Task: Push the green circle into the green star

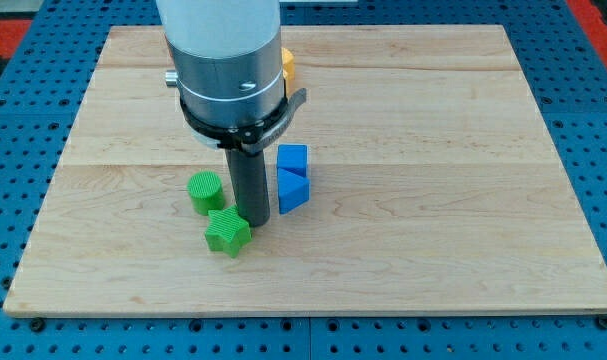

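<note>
The green circle (205,191) is a short ribbed cylinder on the wooden board, left of centre. The green star (227,231) lies just below and to the right of it, almost touching it. My tip (252,218) is at the end of the dark rod, just right of the green star's upper edge and to the lower right of the green circle. The tip stands between the green blocks and the blue blocks.
A blue cube (293,158) and a blue triangle (292,187) sit just right of the rod. An orange block (288,66) shows partly behind the arm's grey body (225,60) near the view's top. The board (433,150) lies on a blue pegboard.
</note>
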Robot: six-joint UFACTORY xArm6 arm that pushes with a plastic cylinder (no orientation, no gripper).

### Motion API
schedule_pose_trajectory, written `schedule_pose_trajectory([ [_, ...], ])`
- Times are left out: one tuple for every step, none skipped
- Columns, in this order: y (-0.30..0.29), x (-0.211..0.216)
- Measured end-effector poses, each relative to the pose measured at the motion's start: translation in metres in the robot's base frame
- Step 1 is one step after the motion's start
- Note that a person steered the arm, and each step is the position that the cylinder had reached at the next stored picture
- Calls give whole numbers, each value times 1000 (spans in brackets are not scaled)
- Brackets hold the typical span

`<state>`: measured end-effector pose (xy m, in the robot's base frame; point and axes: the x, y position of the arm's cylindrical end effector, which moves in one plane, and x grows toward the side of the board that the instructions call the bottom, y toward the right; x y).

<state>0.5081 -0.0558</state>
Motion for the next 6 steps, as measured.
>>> schedule_pose_trajectory([
  [-24, -58],
  [-66, -61],
  [-50, -42],
  [-21, -12],
  [-38, -28],
  [-17, -55],
])
